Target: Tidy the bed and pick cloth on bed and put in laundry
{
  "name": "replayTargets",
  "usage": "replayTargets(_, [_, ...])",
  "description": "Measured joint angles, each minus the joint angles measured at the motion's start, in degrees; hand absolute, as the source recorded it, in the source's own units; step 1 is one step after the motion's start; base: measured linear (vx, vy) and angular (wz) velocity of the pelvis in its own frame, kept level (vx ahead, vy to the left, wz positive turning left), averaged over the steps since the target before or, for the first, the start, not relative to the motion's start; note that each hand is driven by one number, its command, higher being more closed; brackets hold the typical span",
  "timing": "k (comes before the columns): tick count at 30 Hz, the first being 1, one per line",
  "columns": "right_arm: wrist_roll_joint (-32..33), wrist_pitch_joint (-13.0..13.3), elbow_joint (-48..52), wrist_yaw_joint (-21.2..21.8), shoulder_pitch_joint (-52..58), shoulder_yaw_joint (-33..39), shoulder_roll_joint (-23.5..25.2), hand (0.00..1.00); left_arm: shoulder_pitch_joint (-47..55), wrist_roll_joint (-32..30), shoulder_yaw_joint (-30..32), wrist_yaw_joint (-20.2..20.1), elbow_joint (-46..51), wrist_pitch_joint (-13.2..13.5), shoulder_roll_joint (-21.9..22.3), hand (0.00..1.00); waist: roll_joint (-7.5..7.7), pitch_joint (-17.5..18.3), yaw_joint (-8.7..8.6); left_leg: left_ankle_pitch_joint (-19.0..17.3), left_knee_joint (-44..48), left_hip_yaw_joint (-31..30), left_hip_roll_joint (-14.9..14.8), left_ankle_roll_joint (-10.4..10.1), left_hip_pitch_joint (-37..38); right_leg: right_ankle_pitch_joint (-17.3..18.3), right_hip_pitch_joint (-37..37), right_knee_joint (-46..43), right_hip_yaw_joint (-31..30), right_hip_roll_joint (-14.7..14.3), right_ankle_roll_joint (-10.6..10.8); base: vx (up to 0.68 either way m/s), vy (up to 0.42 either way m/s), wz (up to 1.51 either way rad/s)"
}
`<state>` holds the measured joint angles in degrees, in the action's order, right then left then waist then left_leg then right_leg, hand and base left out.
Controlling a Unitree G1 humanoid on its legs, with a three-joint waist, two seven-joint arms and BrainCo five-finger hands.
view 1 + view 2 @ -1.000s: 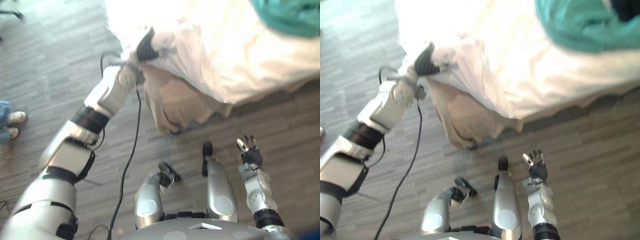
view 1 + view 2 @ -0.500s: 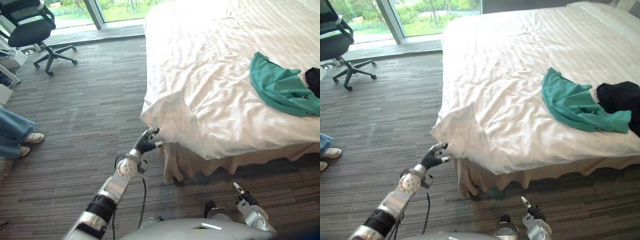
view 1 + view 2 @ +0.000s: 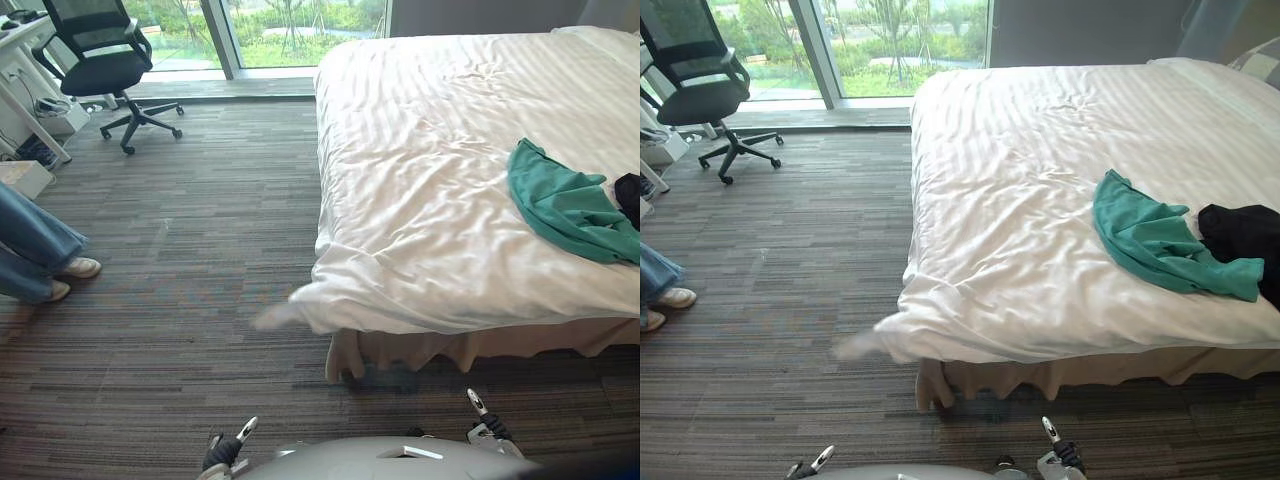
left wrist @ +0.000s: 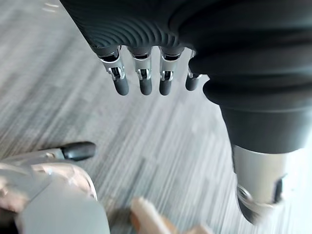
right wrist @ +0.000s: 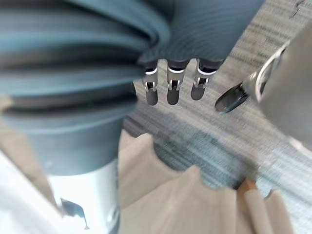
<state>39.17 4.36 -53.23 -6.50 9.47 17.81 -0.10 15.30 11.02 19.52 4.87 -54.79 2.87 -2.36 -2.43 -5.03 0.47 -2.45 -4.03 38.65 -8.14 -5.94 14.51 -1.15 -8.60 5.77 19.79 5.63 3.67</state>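
A teal cloth [image 3: 565, 205] lies crumpled on the near right part of the white bed sheet [image 3: 440, 150], with a black cloth [image 3: 1240, 235] just to its right. The sheet's near left corner [image 3: 290, 312] hangs out over the floor, blurred. My left hand [image 3: 222, 455] is low at the bottom edge, well short of the bed; its fingers [image 4: 141, 83] are straight over the carpet and hold nothing. My right hand [image 3: 482, 412] is low at the bottom right, with its fingers [image 5: 173, 90] straight above the floor by the beige bed skirt [image 5: 195, 200].
A black office chair [image 3: 100, 70] stands at the far left by the window. A person's legs in jeans and white shoes [image 3: 40, 250] are at the left edge. Striped grey carpet [image 3: 180, 300] lies between me and the bed.
My left hand let go of the sheet corner and dropped back low beside me. The corner is flapping loose. The camera tilted up and more of the bed came into view.
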Motion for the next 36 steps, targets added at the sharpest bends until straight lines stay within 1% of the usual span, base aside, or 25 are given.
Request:
replayTargets(3, [0.06, 1.37, 0.07, -2.79, 0.73, 0.07, 0.12, 0.00, -0.04, -4.85, 2.13, -1.89, 0.00, -0.04, 2.17, 0.00, 0.28, 0.93, 0.21, 0.03, -0.45, 0.19, 0.00, -0.05, 0.50, 0.07, -0.32, 0.01, 0.03, -0.06, 0.07, -0.04, -0.028, -0.03])
replayTargets(4, [0.01, 1.79, 0.22, -5.04, 1.05, 0.33, 0.25, 0.00, -0.26, -6.00, 2.36, -2.81, 0.00, 0.23, 2.92, 0.00, 0.30, 1.52, 0.32, 0.13, -0.83, 0.28, 0.00, -0.16, 0.54, 0.20, -0.32, 0.01, 0.05, -0.18, 0.08, -0.03, -0.027, -0.01])
replayTargets(6, [0.00, 2.04, 0.43, -7.16, 1.18, 1.41, 0.56, 0.00, -0.85, -5.94, 3.01, -3.77, 0.02, 0.61, 3.46, 0.00, 0.46, 1.79, 0.36, 0.16, -0.90, 0.38, -0.13, -0.20, 0.60, 0.37, -0.33, 0.00, 0.08, -0.29, 0.14, 0.00, 0.000, 0.00])
replayTargets(8, [-1.38, 2.31, 0.93, -10.21, 1.25, 2.95, 0.95, 0.00, -2.08, -5.52, 3.07, -5.32, 0.06, 1.84, 3.50, 0.00, 0.61, 1.86, 0.38, 0.26, -0.91, 0.48, -0.39, -0.38, 0.72, 0.52, -0.32, -0.01, 0.13, -0.49, 0.05, 0.01, -0.037, -0.01])
replayTargets(9, [-2.82, 2.31, 2.59, -11.92, 1.62, 4.01, 1.20, 0.00, -2.69, -5.35, 2.98, -6.28, 0.14, 2.38, 3.49, 0.00, 0.64, 1.84, 0.47, 0.30, -0.87, 0.54, -0.57, -0.49, 0.84, 0.55, -0.30, -0.12, 0.19, -0.63, 0.04, 0.02, -0.039, -0.03])
replayTargets(10, [-6.00, 2.39, 4.87, -14.16, 1.66, 4.60, 1.14, 0.00, -3.27, -5.02, 2.73, -7.44, 0.36, 2.98, 3.48, 0.00, 0.67, 1.83, 0.44, 0.31, -0.85, 0.73, -0.78, -0.61, 0.88, 0.55, -0.25, -0.29, 0.26, -0.82, 0.04, 0.02, -0.040, -0.06])
replayTargets(11, [-7.61, 2.39, 6.62, -15.12, 1.65, 4.98, 1.11, 0.00, -3.42, -4.47, 2.21, -7.72, 0.79, 3.15, 3.47, 0.00, 0.68, 1.83, 0.46, 0.30, -0.83, 0.91, -0.88, -0.67, 0.92, 0.55, -0.20, -0.30, 0.27, -0.91, 0.04, 0.01, -0.041, -0.12])
replayTargets(12, [-10.13, 2.45, 10.99, -16.65, 1.53, 5.48, 0.73, 0.00, -3.53, -3.14, 0.75, -8.62, 1.89, 3.55, 3.39, 0.00, 0.73, 1.81, 0.49, 0.27, -0.83, 1.28, -1.03, -0.82, 1.08, 0.54, -0.13, -0.31, 0.33, -1.07, 0.04, 0.00, -0.041, -0.13])
replayTargets(15, [-15.01, 3.58, 19.65, -19.09, -1.04, 6.80, -3.25, 0.00, -4.00, -0.32, -1.78, -9.68, 2.94, 4.42, 2.90, 0.00, 1.18, 1.95, 0.51, 0.14, -0.82, 1.45, -1.25, -1.03, 1.40, 0.54, -0.30, -0.31, 1.43, -1.28, 0.04, 0.00, -0.040, -0.05])
replayTargets(16, [-17.08, 3.66, 23.05, -19.41, -2.80, 7.62, -5.48, 1.00, -4.13, 0.48, -2.89, -9.80, 3.04, 4.86, 2.49, 0.00, 1.50, 2.03, 0.53, 0.11, -0.82, 1.43, -1.29, -1.08, 1.40, 0.55, -0.29, -0.30, 1.52, -1.34, 0.05, -0.01, -0.037, -0.01])
replayTargets(17, [-18.15, 3.66, 24.36, -19.50, -3.89, 7.97, -6.64, 1.00, -4.10, 1.37, -3.61, -9.84, 3.02, 4.93, 2.15, 0.00, 1.66, 2.06, 0.53, 0.11, -0.82, 1.41, -1.31, -1.08, 1.40, 0.55, -0.28, -0.30, 1.61, -1.36, 0.05, 0.00, 0.000, 0.00])
replayTargets(18, [-19.98, 3.60, 26.42, -19.43, -6.12, 9.00, -9.13, 1.00, -4.08, 1.98, -4.19, -9.89, 3.03, 4.95, 1.67, 0.00, 2.13, 1.98, 0.52, 0.11, -0.82, 1.31, -1.33, -1.08, 1.39, 0.55, -0.27, -0.30, 1.66, -1.40, 0.05, 0.00, 0.000, 0.00])
replayTargets(20, [-22.02, 1.74, 27.72, -17.15, -8.90, 11.58, -14.00, 1.00, -3.84, 2.02, -4.21, -9.85, 3.21, 4.98, 1.24, 0.00, 2.46, 2.10, 0.65, 0.11, -0.83, 0.92, -1.29, -1.08, 1.23, 0.56, -0.26, -0.30, 2.13, -1.40, 0.06, -0.02, -0.033, 0.11])
replayTargets(21, [-21.44, 2.71, 27.59, -12.23, -9.79, 13.31, -17.23, 1.00, -2.89, 2.02, -4.84, -9.87, 4.09, 4.91, 0.68, 0.00, 2.86, 2.12, 0.56, 0.11, -0.83, -0.24, -1.20, -1.08, 0.58, 0.61, -0.11, -0.27, 2.85, -1.32, 0.13, 0.00, -0.027, 0.23])
replayTargets(22, [-21.42, 4.83, 28.17, -8.03, -9.87, 13.63, -20.38, 1.00, -1.99, 1.99, -6.09, -9.88, 4.13, 4.79, -0.29, 0.00, 3.08, 2.04, 0.53, 0.14, -0.90, -1.09, -1.04, -1.10, 0.21, 0.61, 0.03, -0.27, 3.14, -1.27, 0.12, 0.00, -0.024, 0.22])
replayTargets(23, [-21.42, 5.11, 29.50, -6.14, -9.88, 13.44, -21.72, 1.00, -1.33, 1.99, -6.18, -9.88, 4.09, 4.76, -0.65, 0.00, 3.10, 2.03, 0.53, 0.14, -0.96, -1.41, -0.98, -1.10, 0.08, 0.62, 0.07, -0.27, 3.26, -1.24, 0.12, 0.00, -0.015, 0.15])
replayTargets(24, [-21.43, 5.40, 33.80, -3.29, -9.94, 12.54, -23.84, 1.00, 0.22, 1.99, -6.13, -9.80, 4.05, 4.76, -1.07, 0.00, 2.90, 2.08, 0.23, 0.15, -0.95, -1.74, -0.87, -1.09, -0.34, 0.62, 0.25, -0.27, 3.61, -1.12, 0.12, 0.00, -0.007, 0.09])
replayTargets(25, [-21.44, 5.39, 36.25, -1.84, -10.03, 11.98, -24.82, 1.00, 0.86, 1.99, -6.14, -9.76, 4.05, 4.77, -1.25, 0.00, 2.87, 2.09, -0.10, 0.16, -0.93, -1.85, -0.79, -1.07, -0.52, 0.61, 0.22, -0.28, 3.63, -1.09, 0.12, 0.02, -0.005, 0.08])
replayTargets(27, [-21.63, 4.60, 43.82, 3.32, -12.40, 8.29, -27.40, 1.00, 2.84, 1.93, -6.23, -9.53, 3.93, 4.94, -1.93, 0.00, 2.97, 2.02, -1.10, 0.47, -0.86, -3.19, -0.23, -0.67, -1.00, 0.58, 0.18, -0.28, 4.21, -0.89, 0.10, 0.00, -0.013, 0.12])
replayTargets(28, [-21.68, 3.90, 46.16, 5.52, -13.39, 6.76, -27.59, 1.00, 2.97, 1.81, -6.80, -9.46, 3.91, 5.19, -2.18, 0.00, 3.21, 1.87, -1.17, 0.64, -0.84, -3.54, -0.10, -0.62, -1.10, 0.56, 0.11, -0.28, 4.45, -0.93, 0.10, -0.04, -0.034, 0.20])
replayTargets(29, [-22.05, 2.30, 48.71, 8.36, -15.14, 3.05, -27.57, 1.00, 2.82, 1.69, -8.20, -9.33, 3.91, 5.53, -2.64, 0.00, 3.54, 1.67, -1.05, 1.04, -0.84, -4.29, 0.07, -0.50, -1.34, 0.46, 0.08, -0.28, 4.61, -0.82, 0.09, -0.04, -0.033, 0.17])
replayTargets(32, [-22.06, 0.64, 50.25, 12.82, -17.54, -3.60, -27.11, 1.00, 2.49, 1.65, -9.47, -8.97, 3.91, 6.80, -2.44, 0.00, 3.77, 1.28, -0.79, 1.29, -0.83, -4.82, 0.21, -0.29, -1.44, 0.16, -0.02, -0.27, 4.81, -0.65, 0.05, -0.05, -0.027, 0.09])
replayTargets(34, [-21.89, -1.78, 50.23, 16.74, -20.35, -11.20, -23.97, 1.00, 2.22, 1.64, -10.34, -8.64, 3.71, 7.63, -2.41, 0.00, 3.57, 0.70, 0.19, 1.43, -0.85, -5.43, 0.30, -0.08, -1.55, -0.15, -0.18, -0.26, 5.24, -0.54, -0.14, -0.10, -0.034, 0.10])
replayTargets(35, [-21.89, -2.03, 50.20, 17.11, -20.56, -11.94, -23.53, 1.00, 2.20, 1.64, -10.34, -8.64, 3.70, 7.65, -2.39, 0.00, 3.50, 0.66, 0.30, 1.44, -0.85, -5.64, 0.31, -0.07, -1.57, -0.16, -0.25, -0.26, 5.38, -0.52, -0.15, -0.09, -0.036, 0.21])
replayTargets(36, [-21.81, -2.94, 50.11, 18.18, -21.06, -14.46, -22.03, 1.00, 2.12, 1.66, -10.35, -8.65, 3.56, 7.79, -2.36, 0.00, 3.32, 0.45, 0.56, 1.54, -0.89, -6.57, 0.37, 0.07, -1.57, -0.17, -0.39, -0.24, 6.01, -0.42, -0.16, -0.08, -0.029, 0.29])
